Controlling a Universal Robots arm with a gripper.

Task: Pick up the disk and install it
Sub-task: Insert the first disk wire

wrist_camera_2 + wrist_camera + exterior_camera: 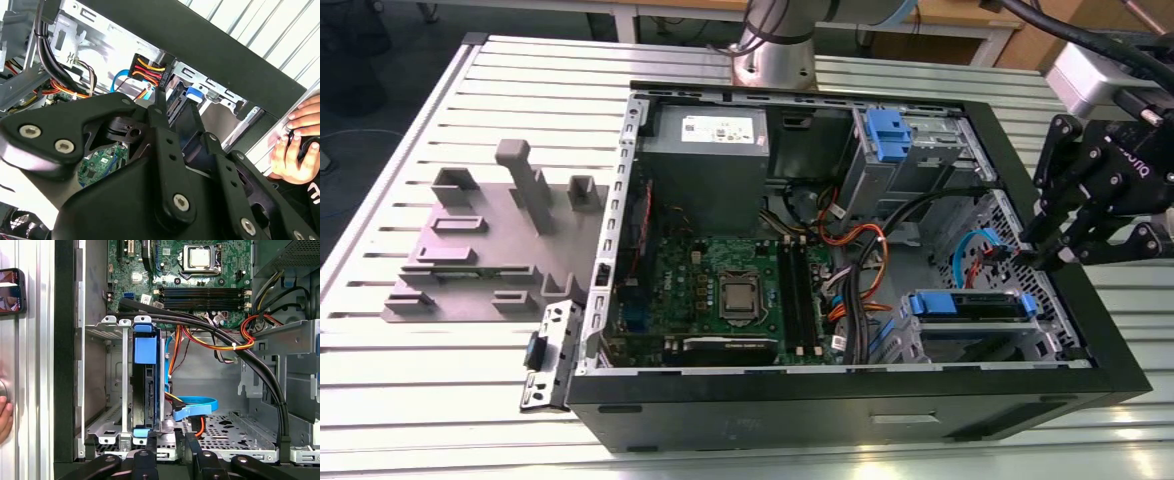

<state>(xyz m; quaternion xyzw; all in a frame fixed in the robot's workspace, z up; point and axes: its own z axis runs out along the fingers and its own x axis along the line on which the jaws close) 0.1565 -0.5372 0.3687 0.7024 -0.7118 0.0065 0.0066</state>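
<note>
— What does the exterior view give that the wrist cameras leave out?

— The whole layout. An open computer case [854,410] lies on its side across the middle of the table [427,400]. A grey fixture [480,240] sits toward the table edge at the exterior view's left. The arm [1101,75] reaches in over the case wall at the exterior view's right.

— And the disk?

— The disk [970,305] sits in the drive cage, in the case corner closest to the table's near edge, at the exterior view's right. In the first wrist view it stands edge-on in that cage [120,380] with its blue caddy around it. A blue data cable [200,402] lies just beside it.

— The pincer?

— The pincer [171,455] hangs straight over the case wall beside the cage, tips pointing down into the case. Its fingers are apart and hold nothing. One tip lines up with the end of the disk, but I cannot tell whether it touches.

— What does the second wrist view add?

— A person's hand [300,145] rests on the table outside the case wall. A power connector [147,70] with red, yellow and black wires sits just beyond one fingertip [160,107].
</note>
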